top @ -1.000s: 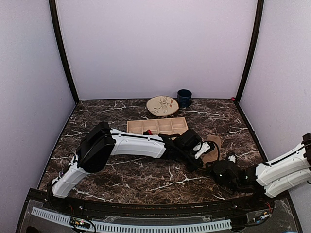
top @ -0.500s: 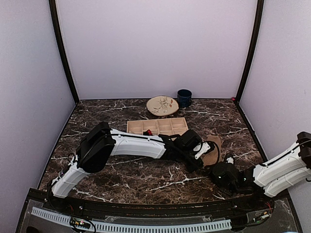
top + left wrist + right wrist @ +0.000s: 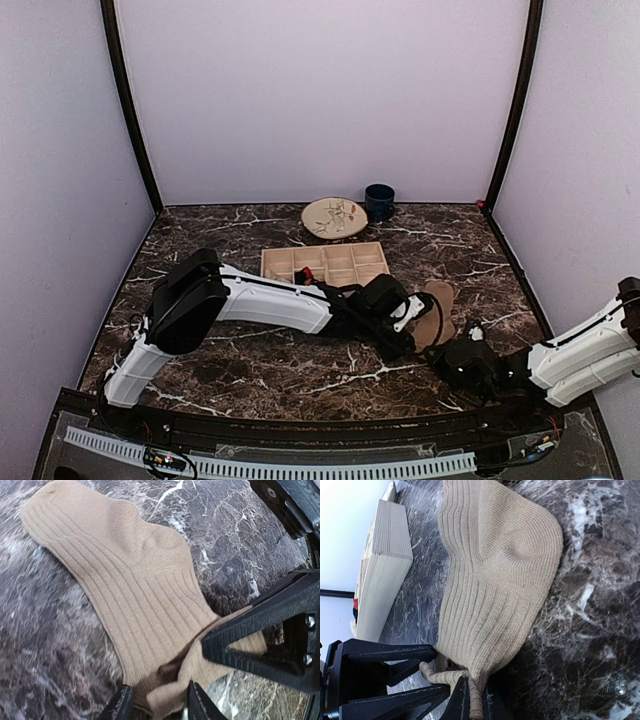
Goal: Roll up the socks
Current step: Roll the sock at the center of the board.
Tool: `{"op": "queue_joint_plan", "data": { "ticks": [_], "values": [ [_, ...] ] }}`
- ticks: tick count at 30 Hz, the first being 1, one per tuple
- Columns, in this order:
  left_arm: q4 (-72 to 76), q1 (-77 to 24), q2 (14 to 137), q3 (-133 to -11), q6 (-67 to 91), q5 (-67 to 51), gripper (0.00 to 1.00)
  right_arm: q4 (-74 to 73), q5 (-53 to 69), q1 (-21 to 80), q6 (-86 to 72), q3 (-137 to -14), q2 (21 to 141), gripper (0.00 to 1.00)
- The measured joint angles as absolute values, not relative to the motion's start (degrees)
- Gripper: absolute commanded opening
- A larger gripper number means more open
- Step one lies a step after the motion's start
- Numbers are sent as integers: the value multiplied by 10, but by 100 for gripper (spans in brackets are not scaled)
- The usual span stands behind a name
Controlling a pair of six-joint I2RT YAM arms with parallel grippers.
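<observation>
The right jaws have just pinched shut on the cuff of the tan ribbed fabric sock point(image 3: 436, 312), while the left jaws, clamped a second ago, have sprung part-open with the bunched cuff loose between them. The sock lies flat between the middle and right edge of the dark marbled tabletop point(image 3: 250, 365), so rolling looks barely begun. Pale lilac walls enclose the scene; a wooden compartment tray point(image 3: 325, 262), patterned plate point(image 3: 335, 217) and dark blue mug point(image 3: 379, 202) sit toward the far edge
</observation>
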State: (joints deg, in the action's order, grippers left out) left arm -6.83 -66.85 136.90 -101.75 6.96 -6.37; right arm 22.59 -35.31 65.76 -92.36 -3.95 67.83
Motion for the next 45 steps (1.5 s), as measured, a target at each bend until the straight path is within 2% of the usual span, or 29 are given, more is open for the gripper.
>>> {"op": "queue_joint_plan", "data": {
  "ticks": [12,18,25,33,36,45],
  "values": [
    [-72,-601,1303,-933,121,-59,47,133,-323,657,-845,-50,613,1],
    [-70,-552,1208,-800,159,-111,48,55,-303,657,-834,-83,533,1],
    [-43,-557,1106,-689,221,-224,51,-21,-247,641,-904,-143,442,1],
    [-17,-561,1043,-692,242,-323,51,-77,-144,604,-972,-191,501,1],
    [-20,-562,1043,-702,244,-348,51,-55,-112,604,-998,-173,529,1],
    [-98,-585,1084,-794,231,-397,60,28,-52,599,-1081,-99,534,1]
  ]
}}
